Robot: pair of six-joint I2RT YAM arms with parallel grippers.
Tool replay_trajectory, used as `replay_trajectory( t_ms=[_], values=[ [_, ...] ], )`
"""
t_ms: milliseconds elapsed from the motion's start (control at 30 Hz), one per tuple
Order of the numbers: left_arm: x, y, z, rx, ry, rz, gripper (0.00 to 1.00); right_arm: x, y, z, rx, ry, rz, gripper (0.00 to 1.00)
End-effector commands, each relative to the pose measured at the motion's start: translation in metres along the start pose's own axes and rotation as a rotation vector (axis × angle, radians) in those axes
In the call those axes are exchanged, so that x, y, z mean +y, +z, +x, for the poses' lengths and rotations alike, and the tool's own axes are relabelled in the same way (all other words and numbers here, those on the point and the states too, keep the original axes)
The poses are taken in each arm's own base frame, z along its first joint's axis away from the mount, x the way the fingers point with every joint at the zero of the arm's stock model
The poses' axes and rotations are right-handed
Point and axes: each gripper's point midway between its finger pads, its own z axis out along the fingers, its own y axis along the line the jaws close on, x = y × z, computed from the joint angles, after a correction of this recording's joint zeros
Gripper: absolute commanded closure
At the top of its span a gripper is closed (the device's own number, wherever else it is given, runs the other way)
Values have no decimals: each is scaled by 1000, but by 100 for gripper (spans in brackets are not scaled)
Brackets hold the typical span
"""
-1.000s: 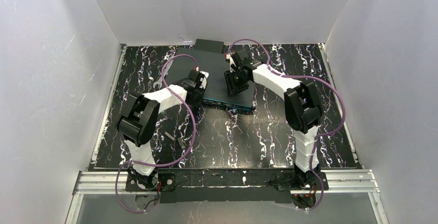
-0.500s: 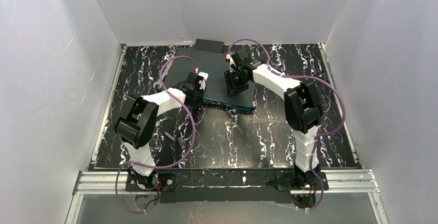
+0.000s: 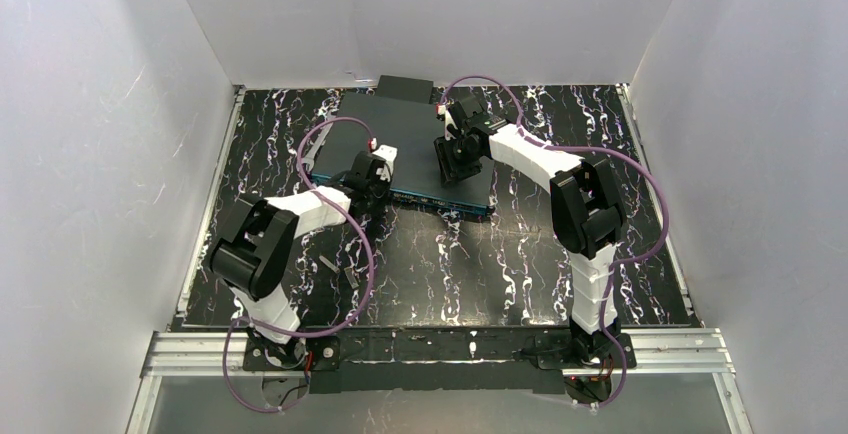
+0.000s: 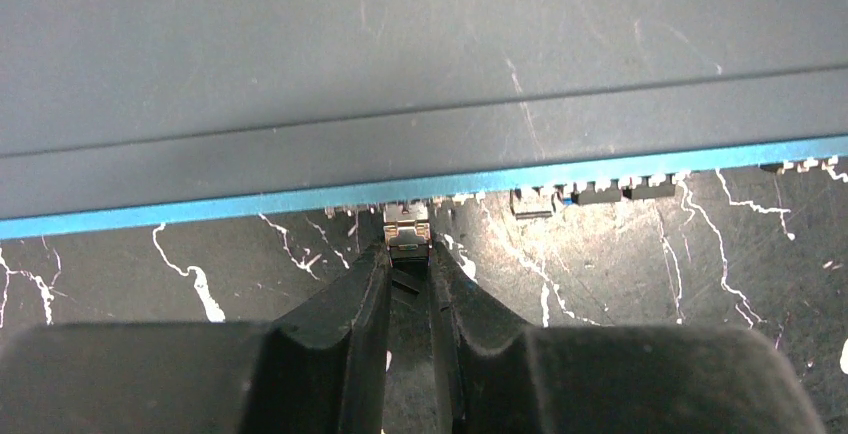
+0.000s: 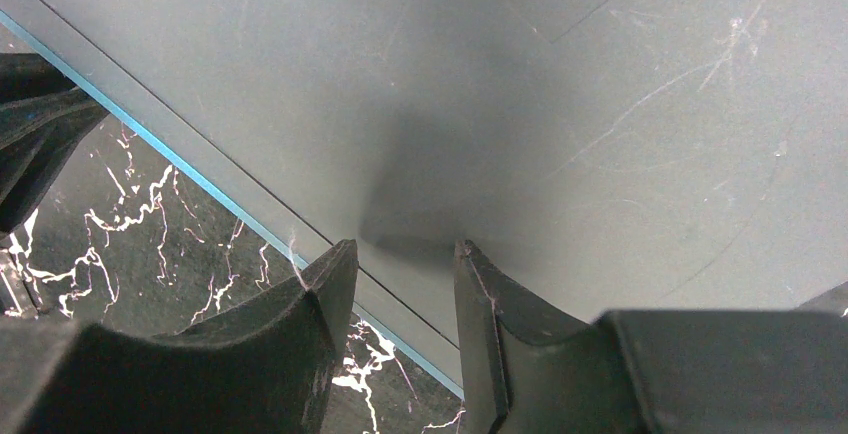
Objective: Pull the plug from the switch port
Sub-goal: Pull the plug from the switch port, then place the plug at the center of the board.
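The switch point(image 3: 420, 144) is a flat dark grey box with a thin teal front face point(image 4: 200, 212), lying on the marble mat. My left gripper point(image 3: 376, 178) is at that front face near its left end. In the left wrist view the left gripper point(image 4: 408, 254) is shut on a small metal-tipped plug point(image 4: 408, 232). The plug's far end sits right at the row of ports; I cannot tell whether it is still seated. My right gripper point(image 3: 452, 159) rests on the switch top point(image 5: 550, 74). In its wrist view the right gripper point(image 5: 405, 249) is open and holds nothing.
A smaller plain black box point(image 3: 405, 85) stands behind the switch at the back wall. Other dark connectors point(image 4: 597, 194) sit in ports to the right of the plug. Two small dark parts point(image 3: 340, 270) lie on the mat near the left arm. White walls enclose the mat.
My left arm has shifted a little toward the near left, its gripper still at the switch's front edge and shut on the plug. The right arm and the switch have not moved.
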Motion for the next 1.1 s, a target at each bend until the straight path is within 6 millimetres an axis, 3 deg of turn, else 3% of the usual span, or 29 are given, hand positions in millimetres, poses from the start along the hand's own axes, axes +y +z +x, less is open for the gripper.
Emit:
replay_trajectory(
  t_ms=[0, 767, 1067],
  values=[
    [3, -17, 7, -5, -5, 9, 100, -3, 16, 48, 157, 13, 12, 50],
    [-3, -61, 52, 40, -121, 58, 100, -2, 16, 43, 150, 8, 7, 50],
    [0, -96, 60, 44, -234, 39, 100, 3, 4, 31, 111, 9, 4, 49]
  ],
)
